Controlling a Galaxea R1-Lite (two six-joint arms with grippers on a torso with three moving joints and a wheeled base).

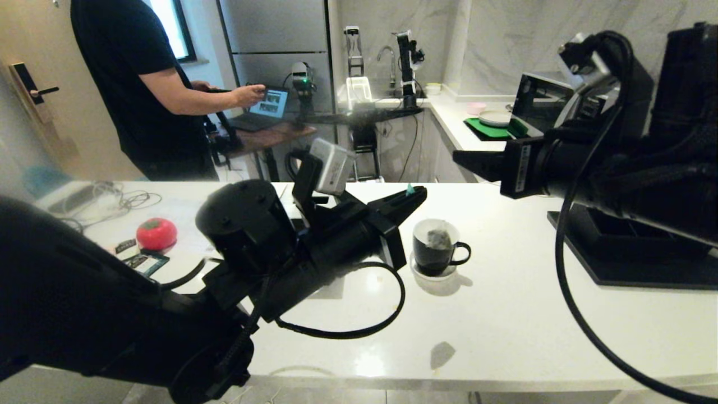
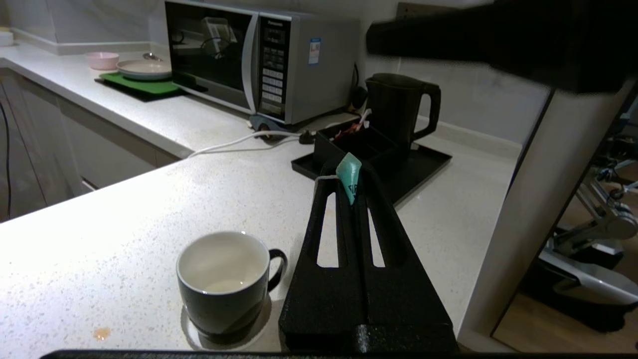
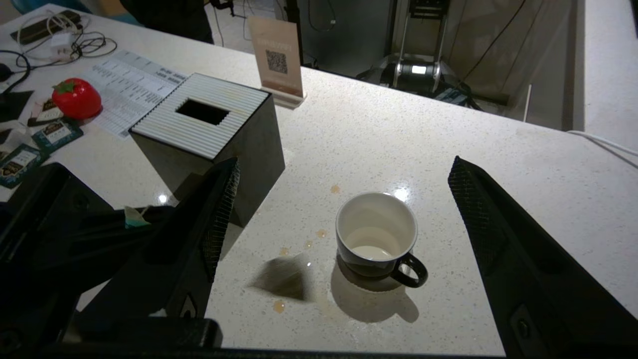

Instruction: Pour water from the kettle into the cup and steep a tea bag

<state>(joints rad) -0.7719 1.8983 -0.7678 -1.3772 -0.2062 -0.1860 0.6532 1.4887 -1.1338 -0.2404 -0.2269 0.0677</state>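
The white worktop [image 1: 505, 314] is carrying everything. The kettle [image 2: 398, 112] is standing far right on a black tray [image 2: 423, 159]. The right tool [image 3: 344, 209] is hanging spread wide above the cup [image 3: 376, 234]. The left tool [image 2: 349, 189] is pinching a teal tag [image 2: 349, 174]. The tea bag [image 3: 285, 279] is dangling in front of the cup.

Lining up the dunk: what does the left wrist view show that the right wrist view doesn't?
Left wrist only: the kettle on its black tray, the microwave, and the teal tag pinched in the left gripper's shut fingers. Right wrist only: the tea bag seen beside the cup, the slotted grey box, and the right gripper's open fingers. Both: the cup, nearly empty.
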